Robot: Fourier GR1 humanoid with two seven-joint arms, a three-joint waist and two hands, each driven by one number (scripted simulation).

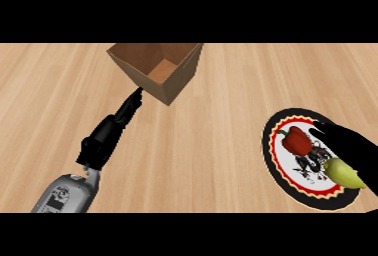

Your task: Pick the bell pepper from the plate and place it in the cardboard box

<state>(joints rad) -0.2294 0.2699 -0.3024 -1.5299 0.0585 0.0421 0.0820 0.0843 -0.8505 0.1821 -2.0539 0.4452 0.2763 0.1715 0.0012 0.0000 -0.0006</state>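
Observation:
A red bell pepper (297, 141) with a green stem lies on the left part of a round plate (270, 150) with a black and red rim, at the right of the counter. My right hand (351, 147) shows as a dark shape over the plate's right side, just right of the pepper and covering part of the plate. An open cardboard box (174, 75) stands tilted at the top centre. My left hand (111, 131) stretches up from the lower left with straight fingers whose tips reach the box's near corner; it holds nothing.
A yellow-green fruit (344, 173) lies on the plate's lower right, partly under my right hand. The wooden counter (207, 165) spreads between box and plate.

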